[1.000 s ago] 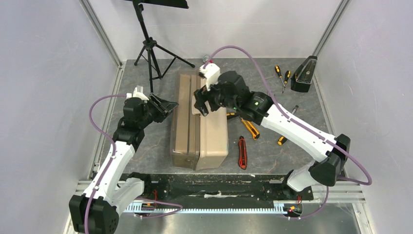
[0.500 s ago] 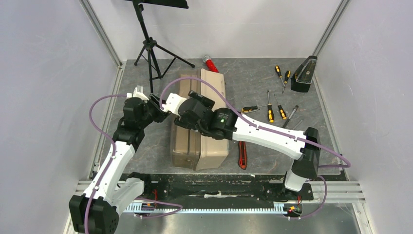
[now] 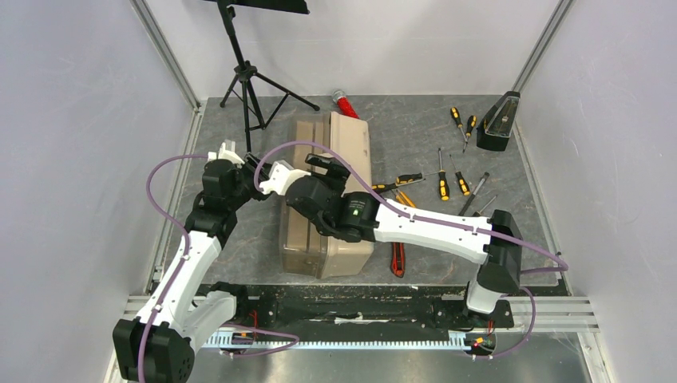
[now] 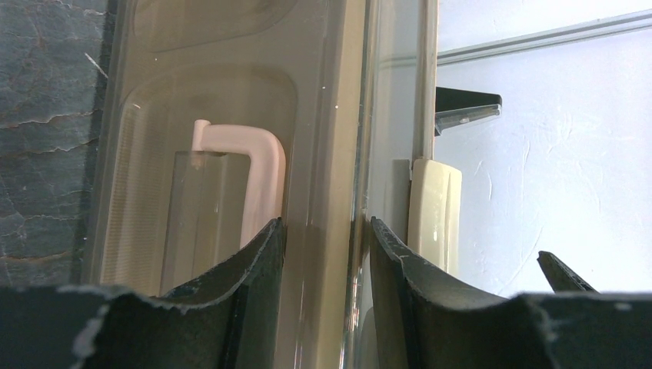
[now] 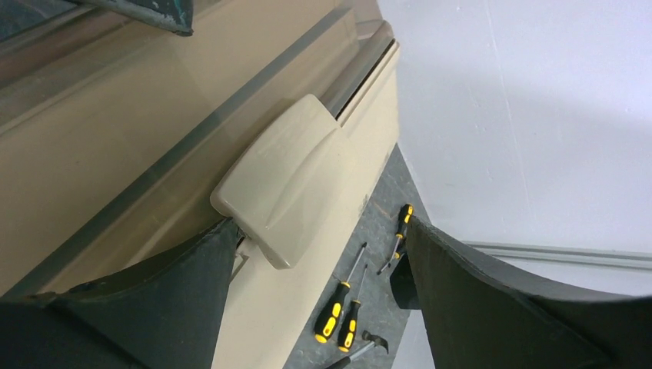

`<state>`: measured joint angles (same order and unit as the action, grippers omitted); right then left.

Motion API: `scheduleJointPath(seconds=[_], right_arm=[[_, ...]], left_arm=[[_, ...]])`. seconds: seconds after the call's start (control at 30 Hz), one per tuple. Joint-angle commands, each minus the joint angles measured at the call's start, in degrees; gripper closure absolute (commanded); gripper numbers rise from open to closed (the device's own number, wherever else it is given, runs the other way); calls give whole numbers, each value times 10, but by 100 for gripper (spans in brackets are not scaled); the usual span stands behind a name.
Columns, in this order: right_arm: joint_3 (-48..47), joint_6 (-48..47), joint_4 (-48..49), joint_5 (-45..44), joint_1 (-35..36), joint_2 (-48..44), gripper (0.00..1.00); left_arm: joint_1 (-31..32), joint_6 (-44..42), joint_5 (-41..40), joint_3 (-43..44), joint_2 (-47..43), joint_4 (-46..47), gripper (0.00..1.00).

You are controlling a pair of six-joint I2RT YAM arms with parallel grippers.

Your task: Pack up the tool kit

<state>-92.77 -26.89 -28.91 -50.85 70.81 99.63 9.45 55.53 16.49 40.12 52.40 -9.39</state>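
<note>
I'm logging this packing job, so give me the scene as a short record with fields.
toolbox: lid down, lying on the table
left fingers: clamped on the toolbox rim
right fingers: open, either side of the cream latch
screwdrivers: loose on the table, right of toolbox
red knife: on table beside toolbox

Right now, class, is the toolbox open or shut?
Shut: the toolbox has its lid flat on the body, and the cream latch spans their seam. Whether it is clicked fast cannot be told.
</note>
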Motion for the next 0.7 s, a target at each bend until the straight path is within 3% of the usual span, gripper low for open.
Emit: scheduleJointPath(seconds=[0.0,0.17,0.3,0.67], right_arm=[[33,-32,139,-79,-3,-62,19],[103,-34,229,-95,-4,-110,23],[135,9,244,-83,-12,-135,27],[83,100,122,109,-40,-124,26]], left_arm=[[3,-27,-7,2,3,-46,76],[3,-28,-7,0,5,-45,76],[4,-27,-8,0,5,-45,75],[15,-4,-2,9,6,-28,76]])
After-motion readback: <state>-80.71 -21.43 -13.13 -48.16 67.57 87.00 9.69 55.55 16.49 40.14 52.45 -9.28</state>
